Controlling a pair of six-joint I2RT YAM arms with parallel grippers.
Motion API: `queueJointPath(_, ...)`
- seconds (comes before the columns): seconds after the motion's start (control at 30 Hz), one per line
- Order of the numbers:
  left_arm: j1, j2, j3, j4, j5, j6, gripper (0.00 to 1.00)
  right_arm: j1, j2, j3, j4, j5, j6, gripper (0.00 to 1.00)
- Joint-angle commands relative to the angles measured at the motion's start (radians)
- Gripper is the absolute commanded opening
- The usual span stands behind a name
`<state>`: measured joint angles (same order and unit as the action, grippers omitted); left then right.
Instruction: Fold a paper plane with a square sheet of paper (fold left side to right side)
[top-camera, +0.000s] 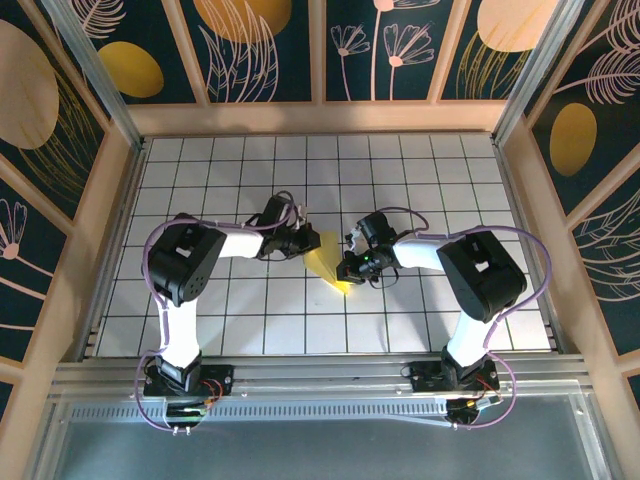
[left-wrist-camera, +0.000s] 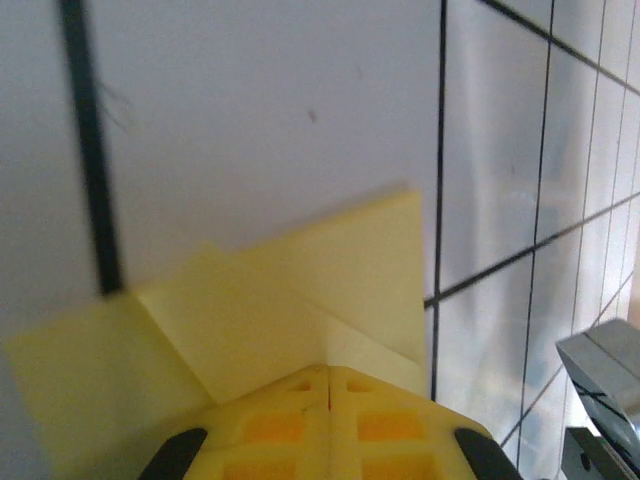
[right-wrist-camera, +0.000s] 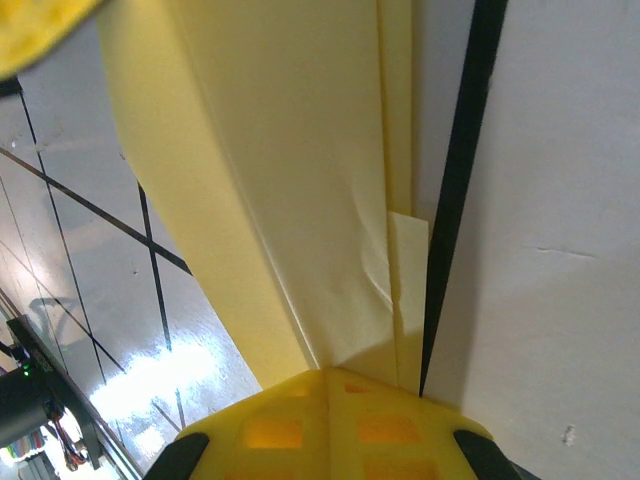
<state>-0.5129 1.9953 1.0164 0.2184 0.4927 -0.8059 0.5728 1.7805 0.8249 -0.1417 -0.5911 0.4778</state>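
Left gripper (left-wrist-camera: 328, 372) first: clenched tight, its two yellow fingers (left-wrist-camera: 270, 425) pressed flat together, with just a thin seam between them at bottom centre of the wrist view. The tips sit right on the paper (left-wrist-camera: 300, 290), which lies layered on the table (left-wrist-camera: 250, 110). A diagonal fold line runs up and left from the tips, and a square corner pokes toward the upper right. Nipped between the tips or only pressed down? I cannot tell. A shiny metal part (left-wrist-camera: 600, 375) catches the light at the lower right edge.

Over to the right gripper (right-wrist-camera: 327, 372): clamped shut too, fingers sealed together at bottom centre. The paper streams straight up the frame from its tips, a long creased strip with stacked edges running beside a black grid line. Pinched or merely touched, again I cannot tell.

From above, the two grippers face each other at mid-frame, the left one at the paper's upper left edge, the right one at its lower right. The yellow wedge lies between them on the white gridded table, narrowing toward the bottom of the frame. Dark walls (top-camera: 260, 40) with golden ovals and pale plant drawings ring the table.
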Motion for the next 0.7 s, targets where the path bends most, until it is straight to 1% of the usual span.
queueJointPath(0.0, 0.063, 0.049, 0.045, -0.072, -0.107, 0.082, 0.0, 0.023, 0.113, -0.07, -0.164, 0.235, -0.012, 0.0)
queueJointPath(0.2, 0.11, 0.093, 0.098, -0.096, -0.135, 0.104, 0.0, 0.026, 0.106, -0.073, -0.162, 0.234, -0.008, 0.0)
queueJointPath(0.37, 0.143, 0.089, 0.11, -0.1, -0.141, 0.124, 0.0, 0.026, 0.104, -0.075, -0.159, 0.231, -0.007, 0.0)
queueJointPath(0.57, 0.149, 0.016, 0.126, -0.144, -0.179, 0.173, 0.0, 0.026, 0.099, -0.073, -0.154, 0.231, -0.004, 0.0)
queueJointPath(0.67, 0.149, -0.055, 0.073, -0.124, -0.165, 0.173, 0.0, 0.026, 0.094, -0.072, -0.151, 0.232, -0.004, 0.0)
